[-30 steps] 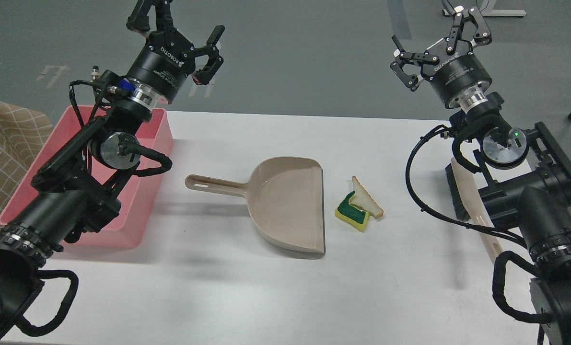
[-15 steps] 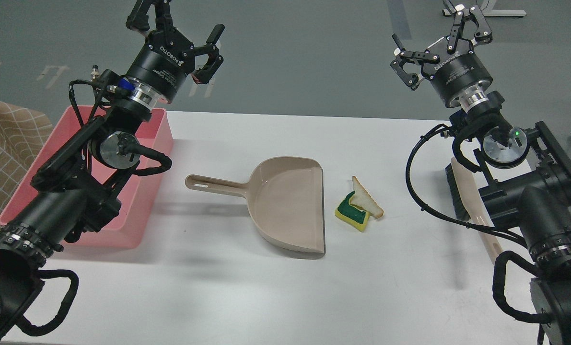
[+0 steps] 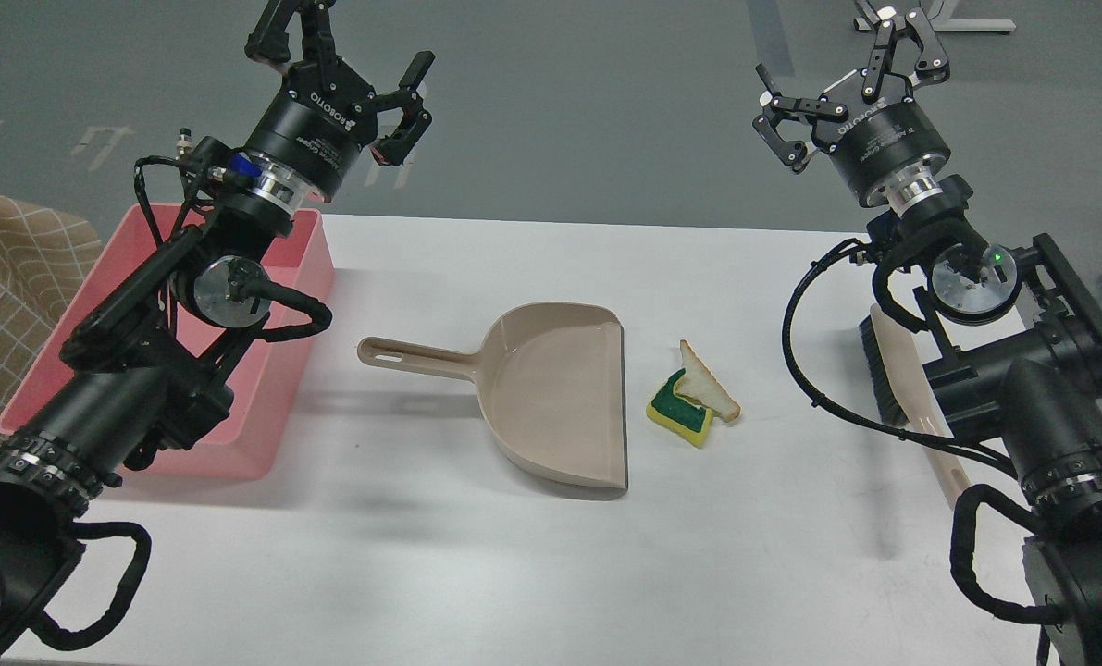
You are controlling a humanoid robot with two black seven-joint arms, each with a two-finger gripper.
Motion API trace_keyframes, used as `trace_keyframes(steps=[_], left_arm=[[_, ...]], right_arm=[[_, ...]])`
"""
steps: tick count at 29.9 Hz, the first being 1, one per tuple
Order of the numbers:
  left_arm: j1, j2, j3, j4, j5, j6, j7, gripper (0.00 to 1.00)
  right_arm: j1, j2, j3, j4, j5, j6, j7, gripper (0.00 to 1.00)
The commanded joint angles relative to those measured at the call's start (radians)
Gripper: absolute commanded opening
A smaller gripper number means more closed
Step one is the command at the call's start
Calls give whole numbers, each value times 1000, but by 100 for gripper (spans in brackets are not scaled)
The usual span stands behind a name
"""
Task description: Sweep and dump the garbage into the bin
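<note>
"ROBOTIQ" stands on the left hand [image 3: 342, 46].

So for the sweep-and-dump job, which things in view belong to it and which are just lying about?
Belong to the job:
sponge
bread slice
dustpan
brush
pink bin
left gripper, open, empty
right gripper, open, empty

Just lying about:
checked cloth, at the left edge
</note>
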Motion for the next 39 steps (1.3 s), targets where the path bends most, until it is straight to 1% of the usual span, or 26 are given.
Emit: trace_keyframes(steps=[1, 23, 39], left_arm=[[1, 0, 0, 0, 0, -2, -1, 98], [4, 1, 1, 0, 2, -8, -3, 98], [7, 23, 6, -5, 15, 6, -6, 98]], right_arm=[[0, 0, 0, 1, 0, 0, 0, 100], [-6, 0, 0, 6, 1, 0, 0, 100], [-5, -1, 0, 8, 0, 0, 0, 100]])
